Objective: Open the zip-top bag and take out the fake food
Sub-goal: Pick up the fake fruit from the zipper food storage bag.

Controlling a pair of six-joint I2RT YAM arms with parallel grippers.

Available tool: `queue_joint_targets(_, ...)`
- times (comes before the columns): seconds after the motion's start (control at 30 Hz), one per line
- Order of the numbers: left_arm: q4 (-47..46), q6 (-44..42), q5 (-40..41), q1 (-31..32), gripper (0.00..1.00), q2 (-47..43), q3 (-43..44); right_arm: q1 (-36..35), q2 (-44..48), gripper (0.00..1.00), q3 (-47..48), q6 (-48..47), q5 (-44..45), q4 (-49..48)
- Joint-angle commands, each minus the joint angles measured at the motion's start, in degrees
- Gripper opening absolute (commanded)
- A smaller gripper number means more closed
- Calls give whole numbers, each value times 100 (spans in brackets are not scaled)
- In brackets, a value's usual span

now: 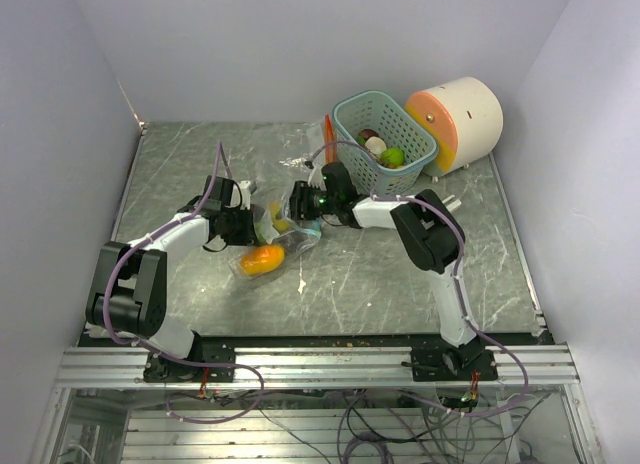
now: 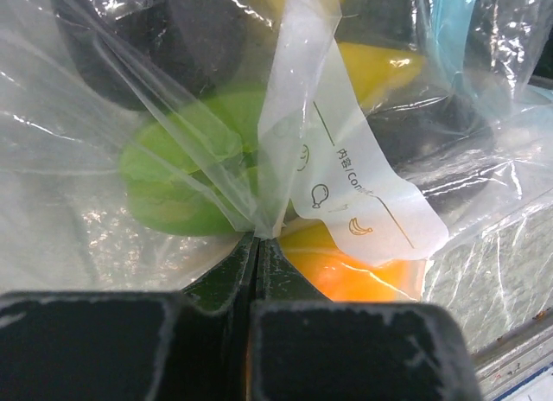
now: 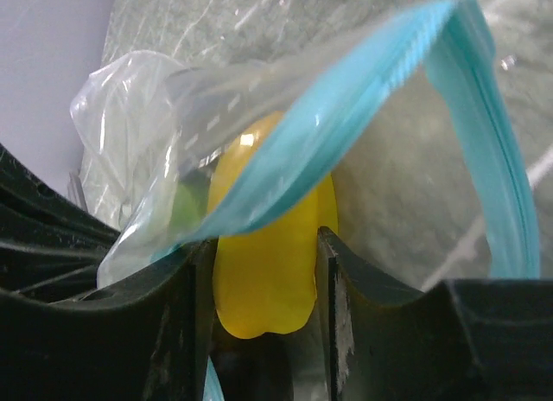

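Grey-green marbled table [image 1: 400, 274], smooth and streaked with pale veins. One zip-top bag [image 1: 300, 242] near its middle: thin, clear, crinkled film with a ribbed teal zip strip and a white printed label.

Far left, left claw [image 1: 243, 227], black and blocky. Fully closed, fingertips pressed flat together on a fold of the bag's film, as seen in the left wrist view [image 2: 257, 245].

Fake food inside the bag, at least five pieces counted, all glossy moulded plastic:
- one green piece [image 2: 173, 176], rounded, just beyond the left claw's tips
- one orange piece [image 1: 262, 259], oval, at the near end of the bag
- one yellow piece [image 3: 263, 271], long and smooth, at the bag's open mouth
- two dark pieces, showing through the film

Right of these, right claw [image 1: 298, 206], reaching in through the teal-edged opening. Roughly half open, one finger on each side of the yellow piece and touching it, gripping it.

Further right and far, one teal basket [image 1: 345, 134] of lattice plastic, with three more pieces inside: one green, one whitish, one dark brown. Just right of it, one cream cylinder [image 1: 465, 119] lying on its side, its flat orange face towards the basket.
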State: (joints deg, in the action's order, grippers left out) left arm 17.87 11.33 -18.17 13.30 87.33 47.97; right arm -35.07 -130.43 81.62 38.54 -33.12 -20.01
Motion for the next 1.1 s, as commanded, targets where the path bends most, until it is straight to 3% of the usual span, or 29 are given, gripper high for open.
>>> queue_joint_targets(0.0,90,-11,102,50,7,71,39,211,334,31,-595,122,186,-16)
queue_joint_targets(0.17,51,27,51,43,7,125,37,534,812,22,-1140,212,219,-195)
queue_joint_targets(0.4,64,27,85,41,7,132,31,1087,1626,21,-1592,91,302,-85)
queue_joint_targets(0.73,70,-8,79,43,7,186,71,1552,2522,21,-1170,-537,377,897)
queue_joint_targets(1.07,75,-18,91,41,7,177,95,1760,2508,21,-934,-295,-72,705)
